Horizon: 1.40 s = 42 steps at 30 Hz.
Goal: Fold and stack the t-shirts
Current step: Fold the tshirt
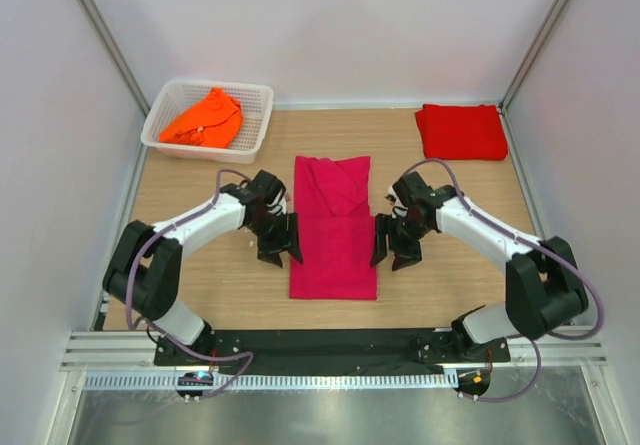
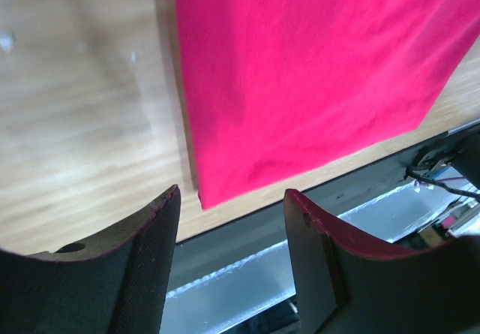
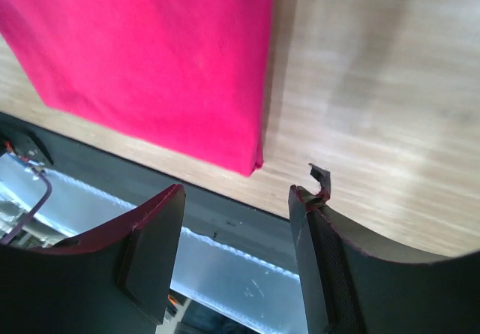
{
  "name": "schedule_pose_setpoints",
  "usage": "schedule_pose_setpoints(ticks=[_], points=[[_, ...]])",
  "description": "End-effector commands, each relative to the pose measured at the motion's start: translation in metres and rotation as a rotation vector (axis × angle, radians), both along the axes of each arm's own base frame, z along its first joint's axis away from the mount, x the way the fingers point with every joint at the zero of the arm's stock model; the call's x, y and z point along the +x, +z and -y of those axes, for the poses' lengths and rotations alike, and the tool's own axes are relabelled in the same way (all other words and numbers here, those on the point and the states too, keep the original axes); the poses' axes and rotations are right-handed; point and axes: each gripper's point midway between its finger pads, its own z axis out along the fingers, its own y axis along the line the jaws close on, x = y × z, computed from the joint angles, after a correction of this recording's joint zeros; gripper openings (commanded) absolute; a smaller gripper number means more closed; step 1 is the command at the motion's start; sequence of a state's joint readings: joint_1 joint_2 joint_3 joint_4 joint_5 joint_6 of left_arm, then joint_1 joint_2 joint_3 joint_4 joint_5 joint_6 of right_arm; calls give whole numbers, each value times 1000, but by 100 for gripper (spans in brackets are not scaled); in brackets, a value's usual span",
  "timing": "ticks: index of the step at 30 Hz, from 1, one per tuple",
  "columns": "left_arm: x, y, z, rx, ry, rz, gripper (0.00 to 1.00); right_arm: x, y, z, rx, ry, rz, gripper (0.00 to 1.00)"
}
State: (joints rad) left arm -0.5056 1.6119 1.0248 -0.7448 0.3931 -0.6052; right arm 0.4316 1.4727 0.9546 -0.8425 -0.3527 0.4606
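Top: your magenta-pink t-shirt [image 1: 333, 230] lay folded on the table [image 1: 240, 295] between left gripper [image 1: 278, 250] and right gripper [image 1: 396, 250]; red t-shirt [image 1: 462, 131] far right; orange t-shirt [image 1: 205, 118] in basket [image 1: 250, 95] | Left wrist: jaws apart, empty, beside the magenta-pink t-shirt's corner | Right wrist: jaws apart, empty, likewise.

The magenta-pink soft cloth t-shirt [image 1: 333, 230] lay flat, folded into a long narrow rectangle, to the right of and nearer than the white plastic lattice basket [image 1: 262, 115]. The bright orange cloth t-shirt [image 1: 205, 120] sat crumpled inside that basket. The red cloth t-shirt [image 1: 462, 131] lay folded square, well right of the basket.
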Motion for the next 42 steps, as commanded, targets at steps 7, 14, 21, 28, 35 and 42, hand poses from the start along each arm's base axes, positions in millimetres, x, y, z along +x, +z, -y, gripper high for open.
schedule_pose_setpoints(ticks=[7,14,21,28,35,42], points=[[-35,-9,6,0,231,-80,60,-50,-18,-8,141,-162,-110,65],[-43,-22,4,-5,411,-131,61,-63,-43,-19,213,-322,-220,64],[-52,-32,14,-14,462,-178,61,-61,-55,-8,159,-426,-195,64],[-64,-43,12,12,505,-218,59,-61,-65,-5,150,-502,-203,61],[-69,-50,2,36,547,-217,56,-52,-67,-5,145,-549,-181,58],[-70,-56,2,38,557,-223,49,-48,-74,-4,121,-540,-178,52]])
